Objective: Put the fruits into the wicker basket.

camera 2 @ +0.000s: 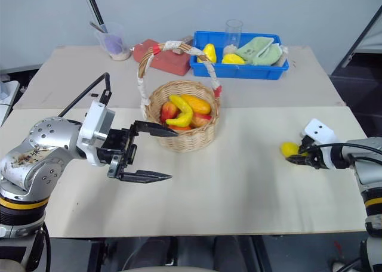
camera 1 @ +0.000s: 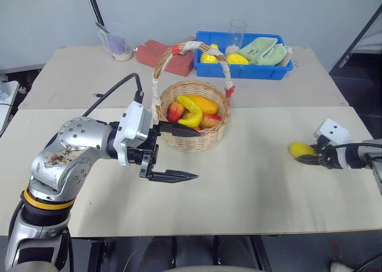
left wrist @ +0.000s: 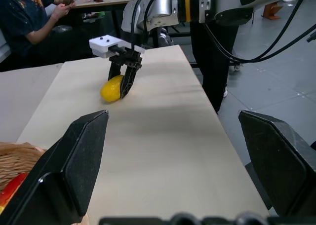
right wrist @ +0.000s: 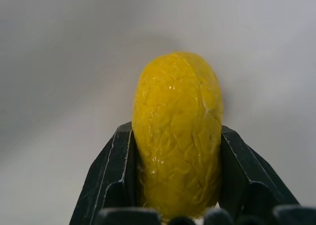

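Note:
The wicker basket (camera 1: 192,142) stands mid-table, its taped handle (camera 1: 192,47) arching over it. A curved yellow banana (camera 1: 192,111) lies inside on orange-red fruits. My left gripper (camera 1: 197,154) hovers just in front of the basket's left side, open and empty, its upper finger by the basket wall. Far to the right, a yellow lemon-like fruit (camera 1: 299,148) rests on the table. My right gripper (camera 1: 307,158) is shut on it, one black finger (right wrist: 111,175) pressed against each side of the fruit (right wrist: 177,111). The left wrist view shows that same grip (left wrist: 125,85) on the fruit (left wrist: 111,88).
At the back, a blue tray (camera 1: 262,71) holds yellow fruits, a green cloth and a glass. Beside it lie a red cloth (camera 1: 160,51) and a cup (camera 1: 119,45). The table's right edge is close to the lemon. A person (left wrist: 29,18) sits beyond the table.

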Available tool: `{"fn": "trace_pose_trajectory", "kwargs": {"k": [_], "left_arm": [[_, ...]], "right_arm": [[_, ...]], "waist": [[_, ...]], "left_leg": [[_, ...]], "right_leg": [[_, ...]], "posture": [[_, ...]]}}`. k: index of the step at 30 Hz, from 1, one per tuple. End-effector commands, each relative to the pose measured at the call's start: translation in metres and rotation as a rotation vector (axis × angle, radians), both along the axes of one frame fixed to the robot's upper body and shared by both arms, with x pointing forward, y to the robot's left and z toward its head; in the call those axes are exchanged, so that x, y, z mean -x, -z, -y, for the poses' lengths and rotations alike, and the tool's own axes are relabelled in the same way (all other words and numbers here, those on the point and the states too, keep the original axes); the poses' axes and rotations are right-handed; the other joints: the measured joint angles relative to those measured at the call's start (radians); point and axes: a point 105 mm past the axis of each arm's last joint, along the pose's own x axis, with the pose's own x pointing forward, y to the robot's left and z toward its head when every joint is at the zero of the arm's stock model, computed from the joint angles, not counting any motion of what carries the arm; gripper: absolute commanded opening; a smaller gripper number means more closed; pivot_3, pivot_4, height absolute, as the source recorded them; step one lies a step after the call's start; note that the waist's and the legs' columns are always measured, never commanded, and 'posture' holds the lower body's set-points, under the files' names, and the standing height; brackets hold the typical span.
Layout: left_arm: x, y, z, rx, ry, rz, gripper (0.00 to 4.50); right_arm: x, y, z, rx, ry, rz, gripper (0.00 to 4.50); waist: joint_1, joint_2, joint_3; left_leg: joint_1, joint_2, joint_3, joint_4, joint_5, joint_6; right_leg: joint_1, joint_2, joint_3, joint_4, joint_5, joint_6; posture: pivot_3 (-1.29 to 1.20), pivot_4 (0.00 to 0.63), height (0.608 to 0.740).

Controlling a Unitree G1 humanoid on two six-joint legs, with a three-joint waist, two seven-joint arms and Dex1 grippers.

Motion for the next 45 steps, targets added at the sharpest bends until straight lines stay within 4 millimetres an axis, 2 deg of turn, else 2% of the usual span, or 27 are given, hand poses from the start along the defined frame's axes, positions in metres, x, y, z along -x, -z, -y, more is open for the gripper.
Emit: {"fn": "trace_pose_trajectory", "kwargs": {"k": [1,5,7,9,12,17,19,21,24,29,33,37,40,45], "left_arm": [[-0.004,-0.008,-0.02,0.03,-0.101,0.047,4.5],[-0.019,-0.002,-0.053,-0.004,-0.323,0.055,4.5],[-0.02,-0.003,-0.066,-0.019,-0.394,0.06,4.5],[-0.016,-0.002,-0.071,-0.033,-0.412,0.054,4.5],[-0.013,-0.002,-0.071,-0.024,-0.42,0.049,4.5],[-0.012,-0.011,-0.064,0.038,-0.425,0.049,4.5],[-0.012,-0.015,-0.063,0.057,-0.429,0.047,4.5],[-0.012,-0.017,-0.062,0.07,-0.434,0.047,4.5],[-0.013,-0.017,-0.06,0.078,-0.436,0.047,4.5],[-0.017,-0.019,-0.056,0.097,-0.426,0.046,4.5],[-0.019,-0.02,-0.052,0.103,-0.413,0.044,4.5],[-0.021,-0.021,-0.05,0.106,-0.399,0.045,4.5],[-0.022,-0.022,-0.049,0.104,-0.391,0.047,4.5],[-0.024,-0.023,-0.047,0.094,-0.377,0.056,4.5]], "right_arm": [[0.019,-0.063,-0.062,-0.125,-0.211,0.112,1.63],[0.032,-0.096,-0.139,-0.292,-0.363,0.212,1.63],[0.027,-0.109,-0.171,-0.367,-0.401,0.275,1.63],[0.019,-0.118,-0.197,-0.422,-0.423,0.313,1.63],[-0.002,-0.119,-0.23,-0.461,-0.423,0.339,1.63],[-0.04,-0.12,-0.257,-0.476,-0.362,0.403,1.62],[-0.05,-0.119,-0.259,-0.462,-0.342,0.437,2.67],[-0.053,-0.121,-0.259,-0.467,-0.328,0.464,3.32],[-0.046,-0.123,-0.258,-0.479,-0.345,0.47,4.39],[-0.008,-0.122,-0.241,-0.481,-0.449,0.431,4.45],[0.001,-0.122,-0.21,-0.492,-0.384,0.446,4.45],[-0.016,-0.115,-0.186,-0.461,-0.233,0.519,4.45],[-0.04,-0.115,-0.175,-0.486,-0.095,0.583,4.45],[-0.071,-0.111,-0.175,-0.532,-0.008,0.6,4.45]], "waist": [[-0.006,0.002,0.001],[-0.016,0.001,0.001],[-0.017,0.0,0.001],[-0.015,0.001,0.001],[-0.003,0.0,0.001],[0.006,0.0,0.002],[0.005,0.0,0.002],[0.004,0.0,0.002],[-0.004,0.0,0.002],[-0.006,0.0,0.002],[-0.008,-0.001,0.002],[-0.013,-0.001,0.002],[-0.021,-0.001,0.002],[-0.021,-0.001,0.002]], "left_leg": [[0.0,0.001,0.0,0.0,0.0,0.0],[0.002,0.002,-0.003,-0.001,0.0,0.0],[0.003,0.002,-0.003,-0.002,0.0,0.0],[0.002,0.001,-0.003,-0.002,0.0,0.0],[0.001,0.0,-0.003,-0.002,0.0,0.0],[-0.001,-0.002,-0.003,0.0,0.0,-0.001],[-0.001,-0.003,-0.003,0.0,0.001,-0.002],[-0.001,-0.002,-0.003,-0.001,0.001,-0.002],[-0.001,-0.002,-0.003,-0.001,0.001,-0.002],[-0.001,-0.002,-0.004,-0.002,0.001,-0.002],[-0.001,-0.002,-0.003,-0.001,0.001,-0.001],[0.001,-0.001,-0.003,-0.002,0.001,-0.001],[0.002,-0.001,-0.003,-0.002,0.001,-0.001],[0.001,-0.001,-0.002,-0.003,0.001,-0.002]], "right_leg": [[0.0,0.0,0.0,0.0,0.0,0.0],[0.001,0.002,0.0,0.001,0.0,0.0],[0.001,0.002,0.0,0.001,0.0,0.0],[0.0,0.001,0.0,0.002,0.0,0.0],[-0.002,-0.002,-0.002,0.008,0.0,0.0],[-0.003,-0.003,-0.002,0.01,0.0,0.0],[-0.003,-0.002,-0.002,0.011,0.0,0.0],[-0.004,-0.002,-0.002,0.013,0.0,0.0],[-0.006,-0.001,-0.002,0.015,0.0,0.0],[-0.006,-0.001,-0.003,0.014,0.0,0.0],[-0.005,-0.001,-0.002,0.013,0.0,0.0],[-0.002,-0.001,-0.002,0.011,0.0,0.0],[-0.003,0.0,-0.001,0.009,0.0,-0.001],[-0.004,0.001,-0.001,0.013,-0.001,-0.002]], "posture": [[0.0,0.15,0.74],[0.0,0.15,0.74],[0.0,0.15,0.74],[0.0,0.15,0.74],[0.0,0.15,0.74],[0.0,0.15,0.74],[0.0,0.15,0.74],[0.0,0.15,0.74],[0.0,0.15,0.74],[0.0,0.15,0.74],[0.0,0.15,0.74],[0.0,0.15,0.74],[0.0,0.15,0.74],[0.0,0.15,0.74]]}}
